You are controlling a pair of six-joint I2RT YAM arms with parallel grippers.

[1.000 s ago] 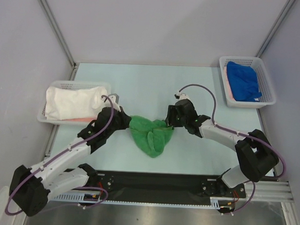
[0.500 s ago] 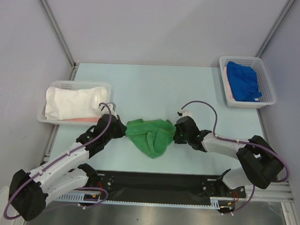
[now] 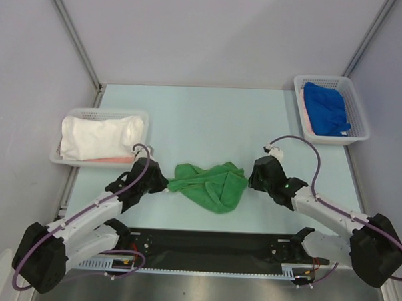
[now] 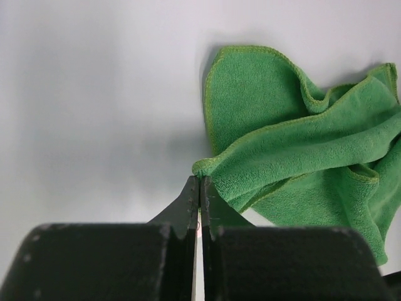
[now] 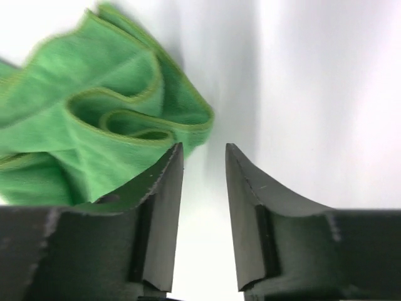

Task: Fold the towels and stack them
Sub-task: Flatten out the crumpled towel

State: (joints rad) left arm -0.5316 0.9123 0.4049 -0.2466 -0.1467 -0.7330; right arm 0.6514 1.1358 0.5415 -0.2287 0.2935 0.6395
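I'm spreading the green towel (image 3: 209, 184): left tool (image 4: 200, 182) pinches its corner; right tool (image 5: 203, 150), parted and empty, should grab the opposite corner.

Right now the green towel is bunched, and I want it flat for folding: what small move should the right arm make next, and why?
Probably nudge the right tool onto the nearest hem of the green towel and close. Its jaws stand open on nothing, the hem beside them, while the left tool is shut on the opposite corner; a second grip could stretch it flat.
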